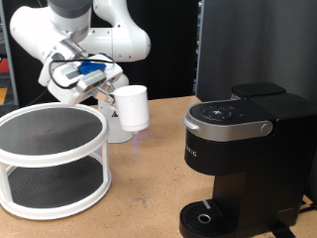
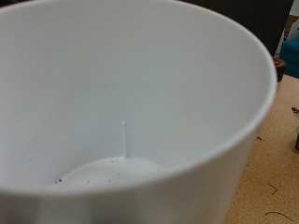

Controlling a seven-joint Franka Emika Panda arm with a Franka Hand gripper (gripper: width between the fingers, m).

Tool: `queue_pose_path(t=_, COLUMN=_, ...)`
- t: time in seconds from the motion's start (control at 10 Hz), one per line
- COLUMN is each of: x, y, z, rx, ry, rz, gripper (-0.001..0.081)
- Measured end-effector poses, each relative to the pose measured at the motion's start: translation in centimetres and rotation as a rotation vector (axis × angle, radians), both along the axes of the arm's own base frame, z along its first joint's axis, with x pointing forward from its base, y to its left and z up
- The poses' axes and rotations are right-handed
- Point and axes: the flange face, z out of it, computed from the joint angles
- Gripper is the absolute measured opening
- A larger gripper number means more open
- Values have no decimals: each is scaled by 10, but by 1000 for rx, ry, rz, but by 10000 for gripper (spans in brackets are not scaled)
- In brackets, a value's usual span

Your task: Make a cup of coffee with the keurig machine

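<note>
The white cup (image 1: pixel 133 107) hangs in the air above the table, tilted, between the white shelf and the keurig machine (image 1: pixel 243 159). My gripper (image 1: pixel 112 94) is shut on the cup's side at the exterior view's left of it. The wrist view is filled by the cup's white inside (image 2: pixel 121 103), with small dark specks on its bottom. The keurig machine stands at the exterior view's right, black, its lid down, with a silver-grey band and a round drip base (image 1: pixel 206 218). The cup is up and to the exterior view's left of the machine, well apart from it.
A round white two-tier shelf (image 1: pixel 52 159) with dark mesh tops stands at the exterior view's left, just below the cup's level. The wooden table (image 1: pixel 139 213) lies under everything. A dark panel stands behind the machine.
</note>
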Motion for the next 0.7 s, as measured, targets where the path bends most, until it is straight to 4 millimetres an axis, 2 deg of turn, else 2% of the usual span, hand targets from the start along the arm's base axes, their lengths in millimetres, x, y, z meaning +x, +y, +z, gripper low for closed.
queue_pose_path(t=0.2, x=10, y=18, z=3, rx=-19, ry=10, rz=-1, gripper=69)
queue_pose_path(t=0.5, x=12, y=20, z=3, rx=-21, ry=15, rz=3, gripper=69)
queue_pose_path(t=0.7, x=12, y=21, z=-8, rx=-33, ry=27, rz=19, gripper=69)
